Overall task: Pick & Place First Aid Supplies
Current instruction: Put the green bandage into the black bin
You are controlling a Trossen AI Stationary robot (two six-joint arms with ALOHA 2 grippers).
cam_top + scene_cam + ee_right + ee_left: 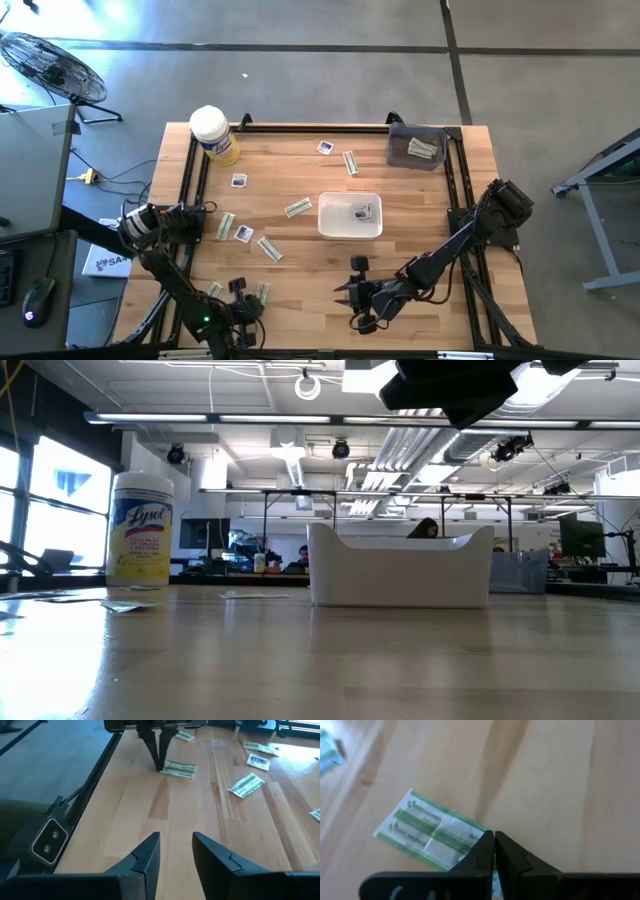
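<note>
Left gripper (494, 851) is right at the lens in the left wrist view: tips pinched together, down on the near edge of a green-striped strip packet (432, 832). Can't tell if you've actually got paper between them or just closed beside it. That packet lies flat on the worktop (420, 200) at the front-left, near the frame rail.

Handling, my read: thin paper/foil, near weightless, floppy, slick on wood. You won't get under it flat-on; take an edge or corner, w/ light downward press so it buckles up into the tips. Expect it to slide or flutter.

Right gripper (176, 851) is spread open, low over the front-centre worktop, idle, facing the left one.

Further out: more strips (297, 208) and square white packets (239, 181) scattered mid-left. White tray (349, 228) at centre already has some in it.
</note>
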